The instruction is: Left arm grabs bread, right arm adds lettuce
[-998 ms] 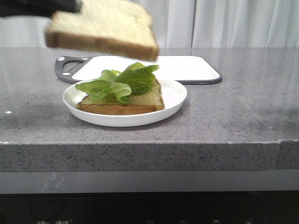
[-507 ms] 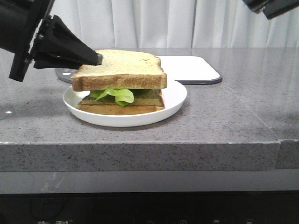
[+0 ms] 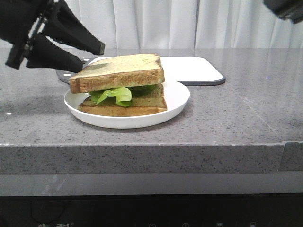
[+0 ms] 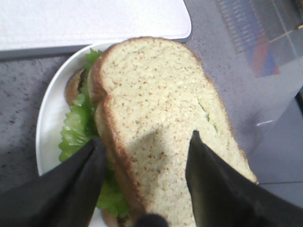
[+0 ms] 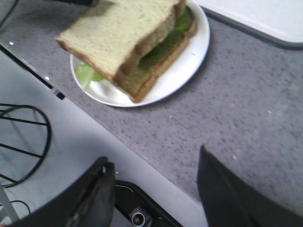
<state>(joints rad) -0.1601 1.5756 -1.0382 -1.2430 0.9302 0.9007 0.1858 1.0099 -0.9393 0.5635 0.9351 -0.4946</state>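
The bread [image 3: 118, 71], a thick toast slice with a brown crust, lies a little tilted on the lettuce [image 3: 116, 94]. The lettuce sits on a thinner brown slice [image 3: 142, 105] in a white plate [image 3: 177, 97]. My left gripper [image 3: 91, 56] is open at the bread's left edge. In the left wrist view its fingers [image 4: 80, 175] stand apart, one over the bread [image 4: 156, 94] and one past its edge, with the lettuce [image 4: 75, 127] beside one finger. My right gripper [image 5: 155, 158] is open and empty above the table's front edge. Only a corner of it shows in the front view [image 3: 286, 8].
A white cutting board [image 3: 189, 68] with a dark grey rim and handle lies behind the plate. The grey stone table [image 3: 227, 123] ends in a front edge close below the plate. White curtains hang at the back.
The left gripper brought the bread down from high up onto the lettuce, then opened its jaws. The bread now rests tilted on the lettuce. The right gripper shifted slightly rightward.
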